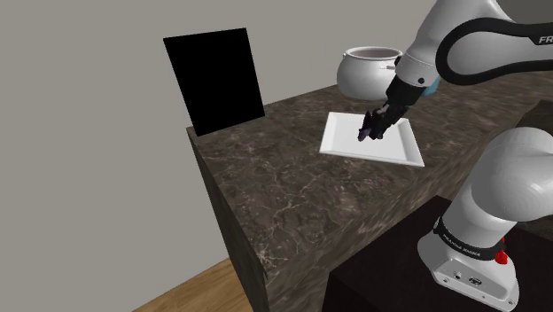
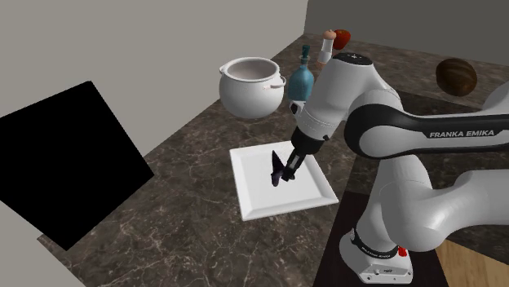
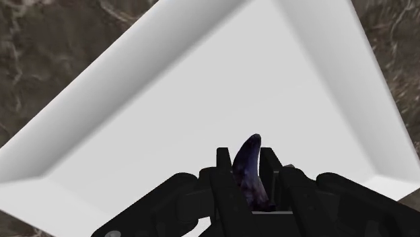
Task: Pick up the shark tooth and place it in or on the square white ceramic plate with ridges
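Observation:
A dark purplish shark tooth is clasped between my gripper's black fingers, its curved tip sticking out past them. The gripper hangs just above the middle of the square white plate, which lies on the dark marble counter. In the second exterior view the gripper and the tooth are over the plate, close to its flat centre. In the wrist view the plate's raised rim frames the white floor beneath the tooth.
A white two-handled pot stands behind the plate near the wall. A blue bottle, a small corked shaker and a red fruit stand further back. A black panel leans on the wall at the counter's far end. The counter edge drops off near the shoulder view's left.

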